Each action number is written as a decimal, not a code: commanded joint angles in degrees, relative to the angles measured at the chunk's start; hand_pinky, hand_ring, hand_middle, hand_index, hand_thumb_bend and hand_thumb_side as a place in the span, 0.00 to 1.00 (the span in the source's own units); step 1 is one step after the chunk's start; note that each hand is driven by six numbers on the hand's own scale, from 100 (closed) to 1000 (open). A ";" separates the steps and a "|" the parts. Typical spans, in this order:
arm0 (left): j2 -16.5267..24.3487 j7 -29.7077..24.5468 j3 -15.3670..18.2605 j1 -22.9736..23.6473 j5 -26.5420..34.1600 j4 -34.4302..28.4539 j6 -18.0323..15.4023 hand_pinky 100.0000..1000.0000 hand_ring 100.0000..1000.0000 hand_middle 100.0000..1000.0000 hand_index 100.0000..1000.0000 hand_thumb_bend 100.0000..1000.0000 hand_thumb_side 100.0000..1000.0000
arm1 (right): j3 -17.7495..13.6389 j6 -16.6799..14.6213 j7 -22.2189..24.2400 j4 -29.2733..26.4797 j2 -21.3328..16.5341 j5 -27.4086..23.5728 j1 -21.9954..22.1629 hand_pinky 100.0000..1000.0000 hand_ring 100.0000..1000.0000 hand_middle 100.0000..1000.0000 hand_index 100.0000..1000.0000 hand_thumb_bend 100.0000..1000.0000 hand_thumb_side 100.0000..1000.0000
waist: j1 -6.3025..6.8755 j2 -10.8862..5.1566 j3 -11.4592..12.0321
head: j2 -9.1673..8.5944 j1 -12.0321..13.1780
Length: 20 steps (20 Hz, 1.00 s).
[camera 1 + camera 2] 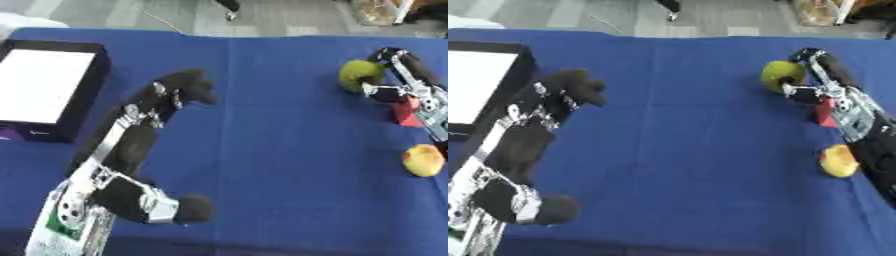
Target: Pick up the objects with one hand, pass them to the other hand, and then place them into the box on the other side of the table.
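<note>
While the right hand (391, 75) curls round the green fruit (360, 75) near the table's (280, 130) far right corner, it should lift straight; the left hand (140, 135) waits spread over the table's left side.

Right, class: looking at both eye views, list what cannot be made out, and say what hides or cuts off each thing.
- Small red block: partly hidden by the right hand; shape unclear.
- Round green fruit: the right hand's fingers touch it, but whether they grip it cannot be told.
- Black box with white inside: cut off by the right eye view's left edge.
- Left hand: blurred.
</note>
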 commanded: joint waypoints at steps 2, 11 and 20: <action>-0.01 0.31 0.03 0.14 0.01 -1.22 0.44 0.96 0.88 0.64 0.90 0.78 0.31 | 0.49 -2.15 2.08 -5.85 -2.44 -2.59 -0.61 0.71 0.87 0.56 0.11 0.00 0.00 | -0.33 -1.04 -0.44 | -0.12 0.35; 0.56 1.17 0.10 1.41 -0.35 0.03 1.20 0.96 0.89 0.64 0.90 0.78 0.31 | 2.32 -3.45 8.41 -18.29 -3.65 -8.87 0.08 0.71 0.86 0.55 0.09 0.00 0.00 | -0.48 -1.75 -1.97 | -0.12 1.79; 1.10 2.73 0.06 2.64 -1.95 3.52 0.78 0.96 0.90 0.64 0.88 0.77 0.31 | 5.08 -2.98 12.04 -32.04 -4.64 -17.08 -0.44 0.71 0.83 0.53 0.09 0.00 0.00 | -0.95 -2.20 -3.49 | -0.12 3.28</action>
